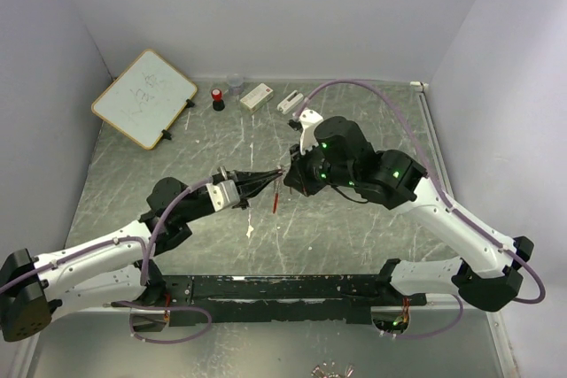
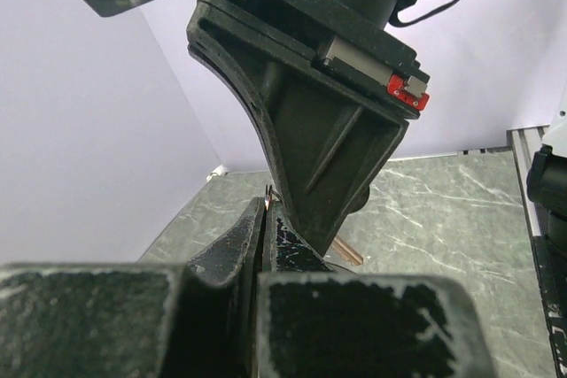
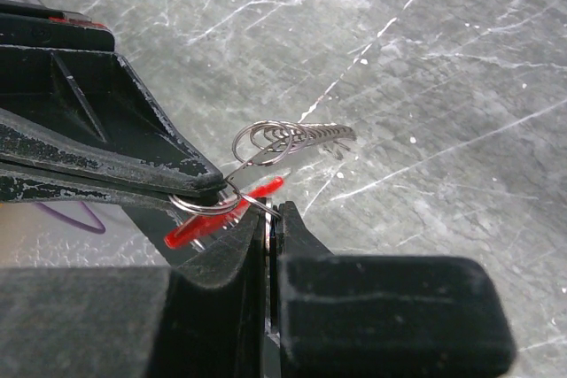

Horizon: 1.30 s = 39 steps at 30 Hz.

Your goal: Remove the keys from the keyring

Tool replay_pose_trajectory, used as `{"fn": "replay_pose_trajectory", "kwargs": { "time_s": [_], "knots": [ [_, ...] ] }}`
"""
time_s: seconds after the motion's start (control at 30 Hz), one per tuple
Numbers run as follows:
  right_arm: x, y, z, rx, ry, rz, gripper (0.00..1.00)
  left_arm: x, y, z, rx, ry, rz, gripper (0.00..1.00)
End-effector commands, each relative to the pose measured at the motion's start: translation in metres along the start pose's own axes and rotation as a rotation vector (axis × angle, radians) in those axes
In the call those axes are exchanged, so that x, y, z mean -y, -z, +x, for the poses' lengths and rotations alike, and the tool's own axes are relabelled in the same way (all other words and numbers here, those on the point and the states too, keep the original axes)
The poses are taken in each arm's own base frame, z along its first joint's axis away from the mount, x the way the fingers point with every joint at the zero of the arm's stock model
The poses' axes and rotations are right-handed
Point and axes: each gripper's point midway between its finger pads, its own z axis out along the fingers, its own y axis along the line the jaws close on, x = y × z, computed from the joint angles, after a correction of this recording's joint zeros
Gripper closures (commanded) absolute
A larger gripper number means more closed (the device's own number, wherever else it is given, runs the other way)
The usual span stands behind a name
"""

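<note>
The keyring hangs in the air between my two grippers above the middle of the table. Its red clip (image 1: 277,196) hangs down; in the right wrist view the red clip (image 3: 221,212), a silver ring (image 3: 205,204) and the thin chain loops (image 3: 285,139) show. My left gripper (image 1: 278,173) is shut on the ring; its fingers (image 3: 124,161) reach in from the left. My right gripper (image 3: 273,215) is shut on a flat silvery piece joined to the ring, seemingly a key seen edge-on. In the left wrist view the left gripper (image 2: 266,203) pinches a metal sliver right under the right gripper's body (image 2: 310,121).
At the back stand a whiteboard (image 1: 144,97), a red-capped black bottle (image 1: 217,99), a clear cup (image 1: 235,83) and two white boxes (image 1: 257,96) (image 1: 290,102). A small white scrap (image 1: 251,230) lies on the table below the grippers. Walls close in on three sides.
</note>
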Motion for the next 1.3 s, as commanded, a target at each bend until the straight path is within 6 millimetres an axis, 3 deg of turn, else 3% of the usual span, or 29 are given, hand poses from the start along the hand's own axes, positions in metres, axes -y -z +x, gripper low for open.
{"fn": "replay_pose_trajectory", "kwargs": {
  "time_s": [0.0, 0.67, 1.27],
  "knots": [
    [-0.012, -0.001, -0.012, 0.064, 0.012, -0.070, 1.00, -0.014, 0.004, -0.040, 0.167, -0.031, -0.074, 0.93],
    [-0.015, 0.004, -0.019, 0.099, 0.016, -0.082, 1.00, -0.040, 0.024, -0.041, 0.211, -0.070, -0.258, 0.93],
    [-0.018, 0.010, -0.026, 0.102, 0.020, -0.091, 1.00, -0.059, 0.027, -0.029, 0.168, -0.061, -0.371, 0.93]
  ]
}}
